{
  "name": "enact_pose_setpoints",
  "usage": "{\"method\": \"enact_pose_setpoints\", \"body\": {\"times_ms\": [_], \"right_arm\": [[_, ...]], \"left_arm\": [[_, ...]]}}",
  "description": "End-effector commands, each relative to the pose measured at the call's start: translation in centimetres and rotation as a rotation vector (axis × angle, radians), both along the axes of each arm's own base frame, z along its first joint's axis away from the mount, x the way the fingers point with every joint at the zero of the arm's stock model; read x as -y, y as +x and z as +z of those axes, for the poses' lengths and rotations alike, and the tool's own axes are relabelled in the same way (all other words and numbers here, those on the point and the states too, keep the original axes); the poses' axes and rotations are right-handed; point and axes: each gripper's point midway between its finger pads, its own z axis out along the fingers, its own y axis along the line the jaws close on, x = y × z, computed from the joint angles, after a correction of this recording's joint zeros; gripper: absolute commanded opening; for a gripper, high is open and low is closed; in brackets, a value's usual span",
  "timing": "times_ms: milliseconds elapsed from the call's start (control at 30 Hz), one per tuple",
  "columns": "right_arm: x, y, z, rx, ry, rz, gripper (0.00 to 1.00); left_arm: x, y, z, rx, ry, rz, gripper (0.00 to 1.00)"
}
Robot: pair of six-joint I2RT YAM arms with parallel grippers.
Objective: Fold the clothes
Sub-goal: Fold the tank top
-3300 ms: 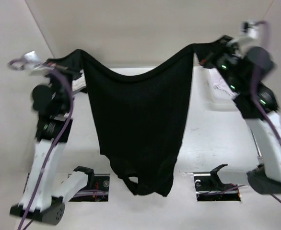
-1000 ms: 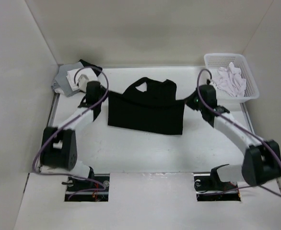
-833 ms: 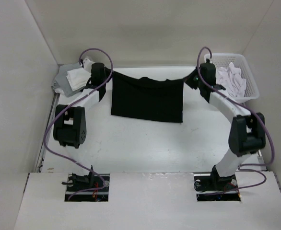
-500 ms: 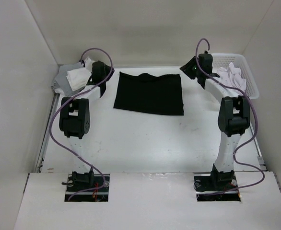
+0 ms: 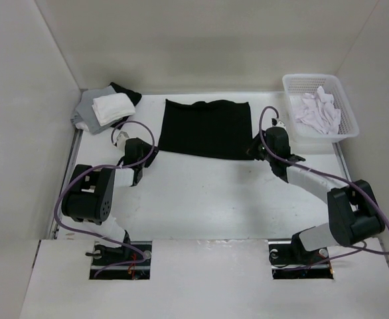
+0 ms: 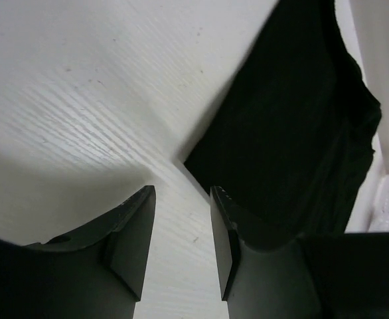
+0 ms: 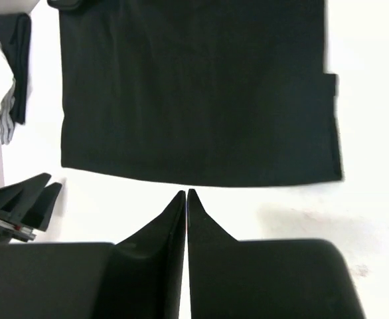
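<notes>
Lying flat, long axis side to side, the tank top (image 5: 206, 128) sits just beyond both hands; left hand (image 6: 181, 196) apart near its corner, right hand (image 7: 186, 194) together, empty.

Overhead, two low wrist views (sharing clothes (image 5: 206, 128))

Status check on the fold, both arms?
Left gripper open, empty. Right gripper shut, empty. Black tank top folded flat, not gripped. Cloth pile, basket apart from it.
</notes>
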Motion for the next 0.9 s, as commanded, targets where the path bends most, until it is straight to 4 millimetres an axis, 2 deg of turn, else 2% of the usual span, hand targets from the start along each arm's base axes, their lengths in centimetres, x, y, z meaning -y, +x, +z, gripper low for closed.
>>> {"method": "enact_pose_setpoints", "body": {"times_ms": [0,100,167,267,367,500,700,867], "right_arm": [[1.2,0.1,1.2,0.099,-0.004,-0.054,0.07],[1.5,-1.1,0.3,0.093,0.005,-0.051,0.12],[1.6,-1.7,-0.3,0.088,0.015,-0.057,0.18],[2.7,-1.9,-1.6,0.059,0.029,-0.101,0.31],[3.9,-1.7,-3.0,0.026,0.042,-0.149,0.37],[4.8,-1.1,-4.3,-0.004,0.054,-0.187,0.41],[5.1,-0.6,-5.3,-0.024,0.087,-0.22,0.45],[5.0,-0.6,-6.2,-0.049,0.091,-0.231,0.46]], "left_arm": [[1.3,1.2,2.5,0.091,-0.065,-0.037,0.38],[1.5,1.6,1.6,0.073,-0.079,-0.032,0.38],[1.5,1.9,1.2,0.061,-0.078,-0.031,0.34],[1.3,2.6,0.7,0.051,-0.077,-0.017,0.29],[1.5,3.3,0.2,0.04,-0.085,-0.007,0.27],[1.6,4.2,-0.3,0.035,-0.094,0.014,0.21],[1.3,4.7,-0.1,0.044,-0.09,0.03,0.03],[-0.2,3.7,0.1,0.05,-0.072,0.066,0.0]]}}
